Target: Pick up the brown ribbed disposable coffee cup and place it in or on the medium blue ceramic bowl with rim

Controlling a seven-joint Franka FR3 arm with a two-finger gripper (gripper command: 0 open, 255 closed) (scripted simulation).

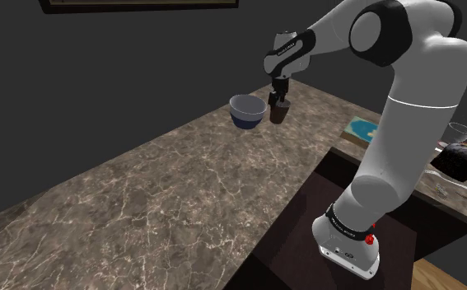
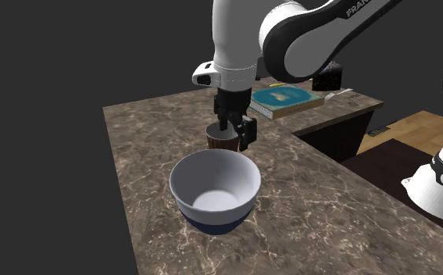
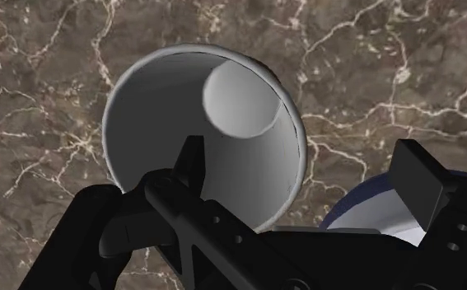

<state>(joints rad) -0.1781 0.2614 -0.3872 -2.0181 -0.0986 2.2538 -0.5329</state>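
Starting at the shoulder view's left, a round bowl (image 1: 247,110), pale inside and dark blue outside, stands on the brown, white-veined stone counter (image 1: 141,198). Just to its right stands the dark brown disposable cup (image 1: 280,114), upright with its mouth up and its long axis vertical. The all-black two-finger end effector (image 1: 278,99) hangs directly over the cup, pointing straight down. In the wrist view its fingers are spread. One fingertip (image 3: 192,158) dips inside the cup's mouth and the other sits outside the wall, nearer the bowl, so they straddle the wall without pinching it. The next move is likely to close on that wall, then make a short carry toward the bowl.
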